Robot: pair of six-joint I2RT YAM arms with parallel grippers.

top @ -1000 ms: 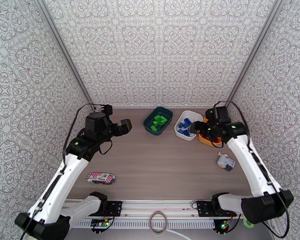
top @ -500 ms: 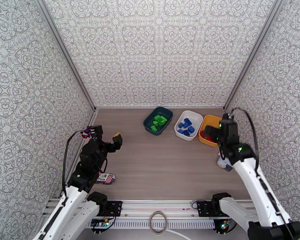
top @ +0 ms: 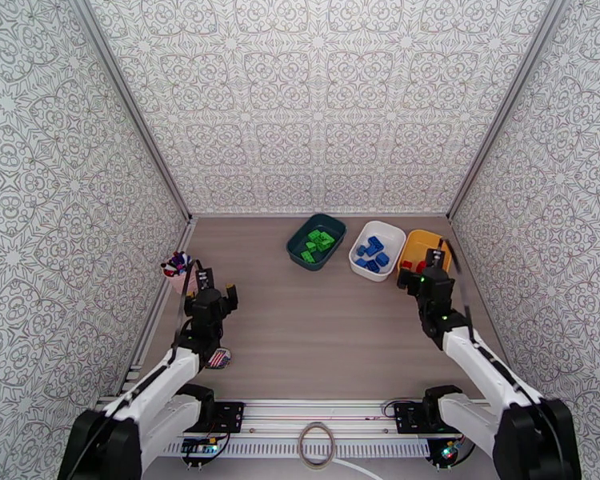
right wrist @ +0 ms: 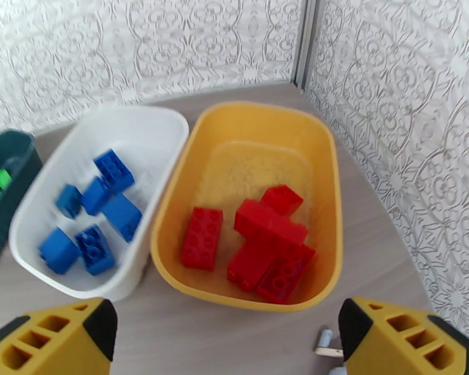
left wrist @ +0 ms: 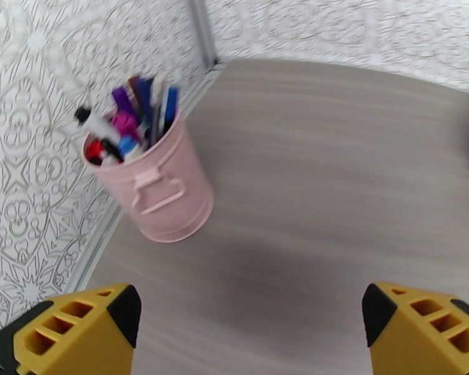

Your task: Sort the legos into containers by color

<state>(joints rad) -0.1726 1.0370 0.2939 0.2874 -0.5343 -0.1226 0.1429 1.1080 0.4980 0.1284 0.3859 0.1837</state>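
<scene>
Left gripper [left wrist: 250,317] is hanging wide open, empty, near pink cup [left wrist: 172,201]; right gripper [right wrist: 228,335] is hanging open, empty, before yellow bin [right wrist: 259,154]; red bricks [right wrist: 266,229] are lying inside it.

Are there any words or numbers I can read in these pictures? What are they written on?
No text can be read.
Printed pouch: some print, mostly hidden and too small to read.
Pink cup and its pens: no readable label, the picture is blurred.
Red bricks and blue bricks: no lettering can be made out.
</scene>
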